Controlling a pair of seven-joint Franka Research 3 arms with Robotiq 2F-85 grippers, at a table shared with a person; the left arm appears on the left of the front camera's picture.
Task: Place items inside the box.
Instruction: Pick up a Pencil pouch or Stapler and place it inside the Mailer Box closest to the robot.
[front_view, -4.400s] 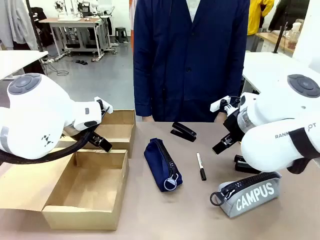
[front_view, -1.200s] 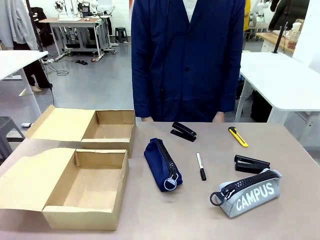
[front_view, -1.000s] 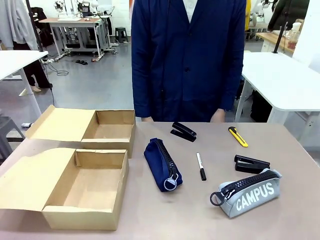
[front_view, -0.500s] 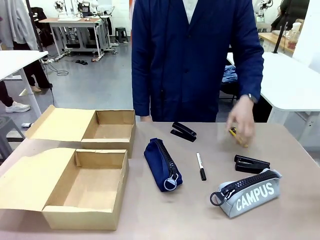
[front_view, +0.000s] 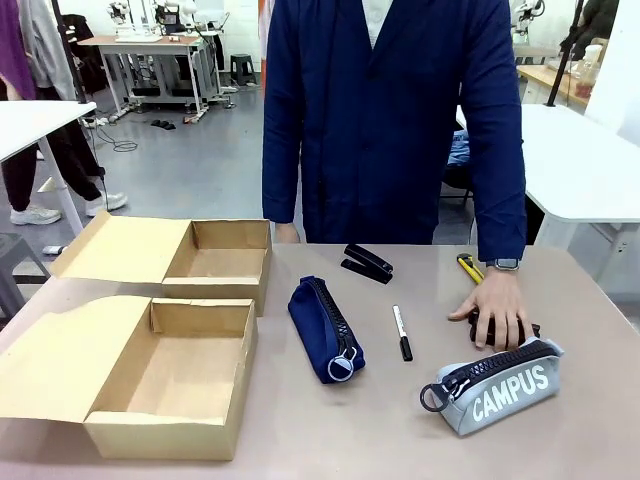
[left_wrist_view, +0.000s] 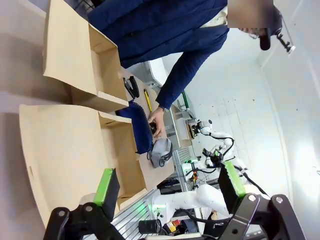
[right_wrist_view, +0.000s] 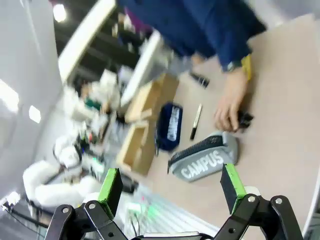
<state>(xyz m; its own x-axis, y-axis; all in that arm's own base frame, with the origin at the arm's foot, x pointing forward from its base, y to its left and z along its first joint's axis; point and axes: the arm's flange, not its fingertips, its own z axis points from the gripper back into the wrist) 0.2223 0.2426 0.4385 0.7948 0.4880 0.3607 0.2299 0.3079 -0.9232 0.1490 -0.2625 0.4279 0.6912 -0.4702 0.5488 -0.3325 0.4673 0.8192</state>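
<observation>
**Entry: packing stage, nothing yet boxed.**

1. Left gripper (left_wrist_view: 167, 186): jaws spread wide, nothing between them, held high over the table.
2. Right gripper (right_wrist_view: 170, 186): likewise spread to the full and empty, looking out nearly level from well above.
3. Box (front_view: 165, 440): nearest the robot on its left, lid flap laid out flat, interior bare.
4. Grey "CAMPUS" pouch (front_view: 497, 387): near edge on the robot's right, zipped, lying flat.
5. Navy pouch (front_view: 325, 327): mid-table, just beside the box's right wall.
6. Marker pen (front_view: 400, 332): between the two pouches, capped end toward the robot.
7. Stapler (right_wrist_view: 246, 119): just beyond the grey pouch, under the person's hand (front_view: 495, 310) (fingers curled over it, so mostly hidden).
8. Second stapler (front_view: 367, 263): far side, untouched.
9. Yellow cutter (front_view: 468, 267): far right, by the person's wrist.
10. Smaller box (front_view: 240, 235): beyond the main one, also bare.

Step judged: the first item is being taken up, by the person. Next move calls for carrying that stapler across the table to item 3; both arms should keep clear.
</observation>
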